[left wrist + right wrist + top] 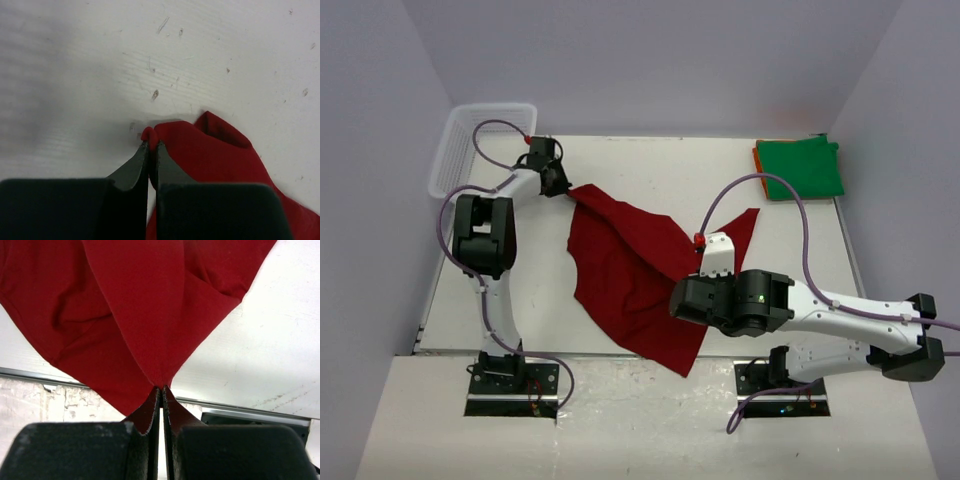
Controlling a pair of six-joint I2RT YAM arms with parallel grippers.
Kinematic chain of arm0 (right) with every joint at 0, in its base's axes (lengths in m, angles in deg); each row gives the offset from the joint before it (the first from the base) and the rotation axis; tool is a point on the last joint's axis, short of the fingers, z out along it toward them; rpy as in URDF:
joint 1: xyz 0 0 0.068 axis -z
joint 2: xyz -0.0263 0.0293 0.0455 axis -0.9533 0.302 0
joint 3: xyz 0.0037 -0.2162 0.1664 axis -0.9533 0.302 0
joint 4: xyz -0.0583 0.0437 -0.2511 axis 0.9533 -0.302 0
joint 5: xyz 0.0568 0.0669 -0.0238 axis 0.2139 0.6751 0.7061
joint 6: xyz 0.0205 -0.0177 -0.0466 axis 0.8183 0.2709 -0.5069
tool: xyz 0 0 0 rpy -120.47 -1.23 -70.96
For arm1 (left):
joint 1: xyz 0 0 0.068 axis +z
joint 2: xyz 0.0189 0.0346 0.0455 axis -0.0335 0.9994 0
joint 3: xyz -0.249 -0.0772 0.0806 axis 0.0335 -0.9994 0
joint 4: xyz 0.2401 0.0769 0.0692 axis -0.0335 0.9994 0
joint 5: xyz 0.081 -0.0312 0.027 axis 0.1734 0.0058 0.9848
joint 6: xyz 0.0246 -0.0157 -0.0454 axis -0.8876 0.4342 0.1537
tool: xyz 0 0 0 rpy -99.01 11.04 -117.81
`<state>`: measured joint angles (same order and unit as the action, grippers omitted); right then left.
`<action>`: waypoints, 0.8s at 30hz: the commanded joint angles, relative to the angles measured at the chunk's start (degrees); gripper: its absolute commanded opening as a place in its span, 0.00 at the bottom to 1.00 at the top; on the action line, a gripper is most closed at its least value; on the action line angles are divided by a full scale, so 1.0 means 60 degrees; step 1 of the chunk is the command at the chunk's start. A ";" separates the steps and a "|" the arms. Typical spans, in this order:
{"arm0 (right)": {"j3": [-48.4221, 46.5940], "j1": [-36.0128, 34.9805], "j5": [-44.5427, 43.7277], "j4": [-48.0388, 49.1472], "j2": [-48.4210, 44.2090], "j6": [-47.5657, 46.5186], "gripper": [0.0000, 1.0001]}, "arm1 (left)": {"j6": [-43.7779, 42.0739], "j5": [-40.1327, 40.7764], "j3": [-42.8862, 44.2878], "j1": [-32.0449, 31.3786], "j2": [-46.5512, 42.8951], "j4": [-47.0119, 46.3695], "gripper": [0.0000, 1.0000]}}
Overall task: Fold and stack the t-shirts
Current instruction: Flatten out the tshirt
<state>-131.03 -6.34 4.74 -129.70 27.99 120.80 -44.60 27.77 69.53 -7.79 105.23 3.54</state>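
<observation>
From above, the dark red t-shirt [625,265] sprawls mid-table, and a folded green t-shirt [800,168] lies far right on an orange one [759,158]. Left wrist view: the left gripper [150,143] is clenched on a small nub of the red shirt's corner, low over the table [100,60]. Right wrist view: the right gripper [161,388] pinches a red fold tight, cloth fanning out from its tips.

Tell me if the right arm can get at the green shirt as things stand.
Probably not cleanly: the right gripper is shut on the dark red shirt, which it would drag toward the green shirt.
</observation>
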 commanded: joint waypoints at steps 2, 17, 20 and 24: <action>-0.0456 -0.0072 -0.0687 -0.1695 0.0397 0.0344 0.00 | -0.0545 0.1073 -0.0234 -0.0353 -0.1865 0.0267 0.00; -0.3838 0.5345 -0.0810 0.3370 0.1100 -0.7235 0.00 | -0.1601 0.2848 0.1240 -0.2303 -0.7403 0.2435 0.00; -0.5258 0.7015 0.0375 0.4089 0.1583 -0.8672 0.00 | -0.1879 0.2716 0.2208 -0.2420 -0.7974 0.3196 0.00; -0.7747 0.8789 0.1344 0.4193 0.2549 -0.9674 0.00 | -0.2465 0.2804 0.3148 -0.2420 -0.8735 0.3987 0.00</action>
<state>-168.97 42.51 6.60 -110.01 41.21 73.76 -54.74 43.24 83.65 -22.22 55.84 22.06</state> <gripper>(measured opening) 0.006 0.028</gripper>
